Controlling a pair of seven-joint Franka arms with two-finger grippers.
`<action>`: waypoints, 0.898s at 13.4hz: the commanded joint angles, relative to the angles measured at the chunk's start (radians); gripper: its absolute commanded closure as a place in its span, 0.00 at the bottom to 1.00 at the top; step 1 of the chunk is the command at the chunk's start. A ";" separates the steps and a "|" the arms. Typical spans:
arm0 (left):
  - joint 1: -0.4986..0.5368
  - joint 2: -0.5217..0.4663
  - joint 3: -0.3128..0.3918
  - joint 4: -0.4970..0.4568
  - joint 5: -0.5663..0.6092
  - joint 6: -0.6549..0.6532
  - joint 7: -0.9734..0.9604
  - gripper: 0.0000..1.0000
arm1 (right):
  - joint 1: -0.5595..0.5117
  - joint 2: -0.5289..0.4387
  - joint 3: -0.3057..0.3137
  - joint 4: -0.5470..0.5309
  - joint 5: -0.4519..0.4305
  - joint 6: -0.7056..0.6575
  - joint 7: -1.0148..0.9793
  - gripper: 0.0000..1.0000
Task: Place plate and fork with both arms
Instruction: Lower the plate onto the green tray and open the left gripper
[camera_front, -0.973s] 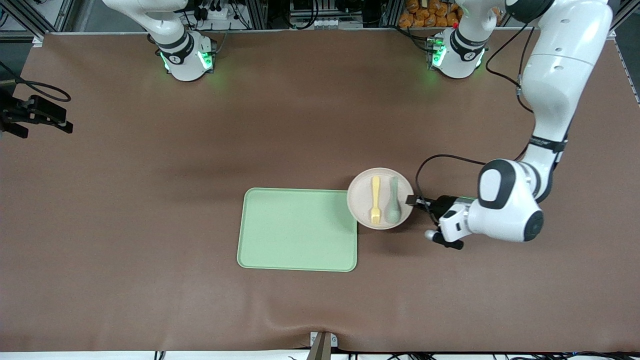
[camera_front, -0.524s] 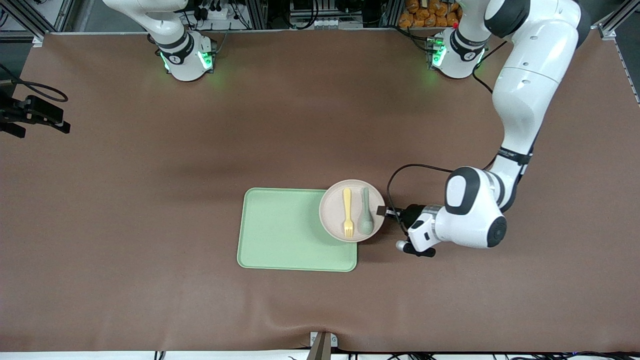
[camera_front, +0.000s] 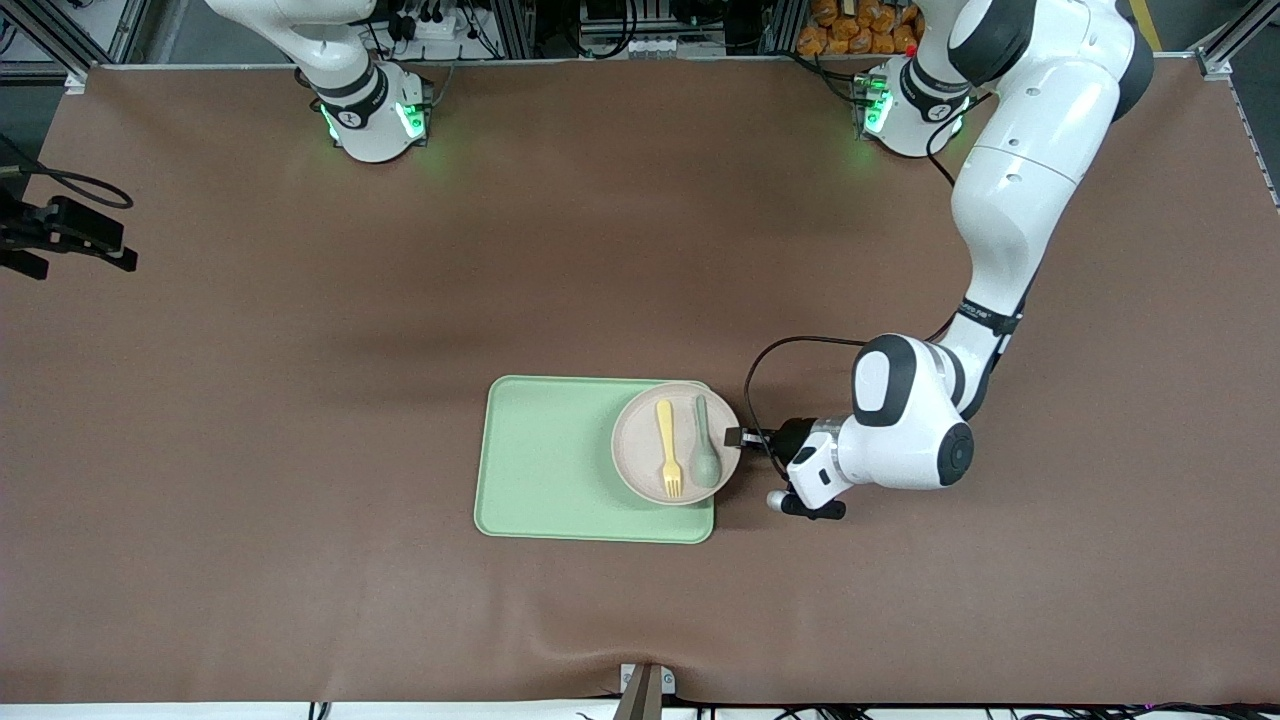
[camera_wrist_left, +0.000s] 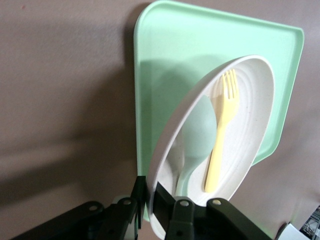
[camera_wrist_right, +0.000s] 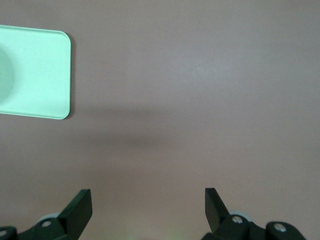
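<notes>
My left gripper (camera_front: 735, 437) is shut on the rim of the off-white plate (camera_front: 638, 462) and holds it over the end of the light-green tray (camera_front: 545, 460) toward the left arm. The pale yellow fork (camera_front: 667, 448) lies on the plate beside a grey-green spoon (camera_front: 705, 455). In the left wrist view the gripper (camera_wrist_left: 149, 187) pinches the plate's rim (camera_wrist_left: 255, 95), with the fork (camera_wrist_left: 220, 135) and spoon (camera_wrist_left: 197, 140) on it and the tray (camera_wrist_left: 165, 60) below. My right gripper (camera_wrist_right: 148, 200) is open and empty above bare table, waiting.
The brown mat (camera_front: 300, 330) covers the whole table. The tray's corner (camera_wrist_right: 35, 75) shows in the right wrist view. The right arm's black hand (camera_front: 70, 235) shows at the table's edge toward the right arm's end. The arm bases (camera_front: 370, 110) stand along the back.
My left gripper has carried the plate, with fork and spoon, from beside the tray to over the tray's end, toward the right arm's end. The right hand has shifted slightly.
</notes>
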 joint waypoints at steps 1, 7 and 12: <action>-0.031 0.043 0.003 0.068 -0.026 0.030 -0.004 1.00 | -0.039 0.002 0.015 -0.005 0.006 0.034 -0.009 0.00; -0.062 0.087 -0.001 0.094 -0.027 0.105 0.016 1.00 | -0.066 0.031 0.016 -0.005 0.015 0.023 -0.011 0.00; -0.102 0.095 0.009 0.093 -0.027 0.150 0.021 1.00 | -0.054 0.048 0.019 -0.005 0.009 0.009 -0.009 0.00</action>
